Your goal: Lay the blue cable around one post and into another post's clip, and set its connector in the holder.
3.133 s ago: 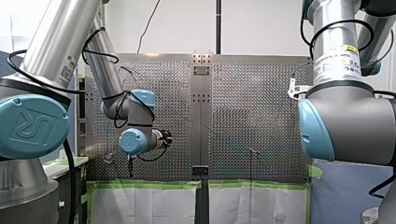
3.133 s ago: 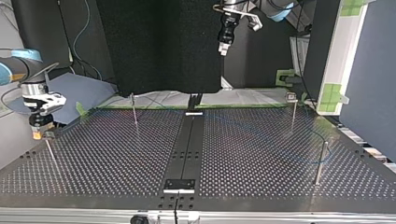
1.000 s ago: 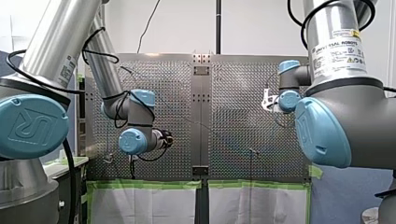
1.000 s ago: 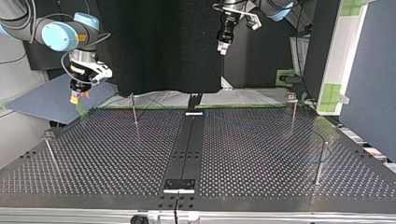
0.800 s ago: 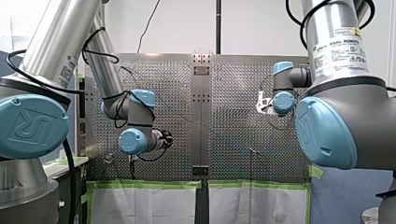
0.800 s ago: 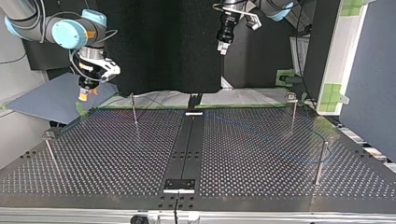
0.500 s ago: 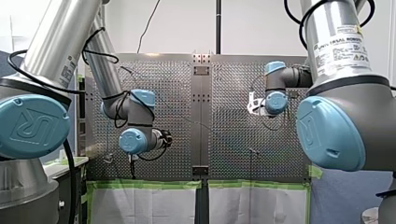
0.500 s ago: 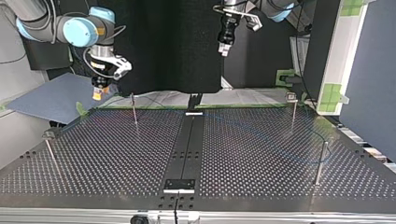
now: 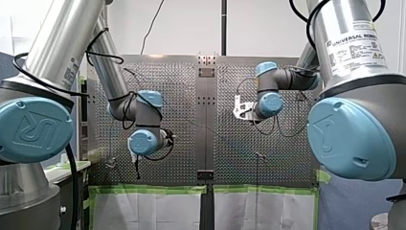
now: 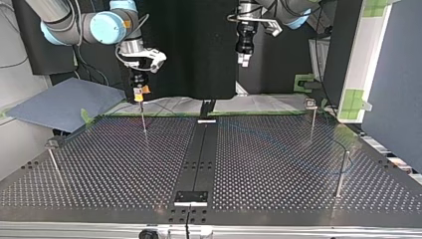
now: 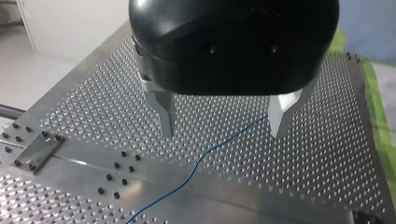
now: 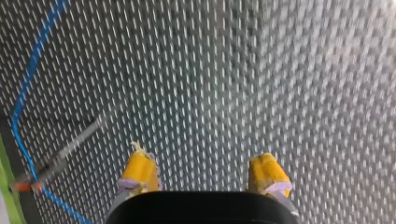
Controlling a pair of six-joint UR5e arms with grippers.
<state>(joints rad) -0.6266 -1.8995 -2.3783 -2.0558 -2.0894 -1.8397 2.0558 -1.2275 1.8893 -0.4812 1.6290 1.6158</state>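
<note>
The thin blue cable (image 11: 201,158) lies loose on the perforated table, running under the gap between my left gripper's (image 11: 222,133) metal fingers, which stand open and empty well above it. In the top view my left gripper (image 10: 245,59) hangs high over the back of the table. My right gripper (image 10: 139,94) hovers high over bare table near the back-left post (image 10: 144,119). Its yellow pads (image 12: 139,169) are apart with nothing between them. Beside my right gripper (image 12: 203,173), the cable (image 12: 28,91) runs past that post (image 12: 67,148).
Three more thin posts stand on the table: one at the top view's left edge (image 10: 53,162), two at its right (image 10: 312,119) (image 10: 342,172). A black strip (image 10: 201,154) with small plates runs down the middle. A grey-blue sheet (image 10: 59,102) lies off the back left corner.
My right arm has swung from the top view's left edge rightward to near the back-left post. My left gripper has shifted slightly right and lower.
</note>
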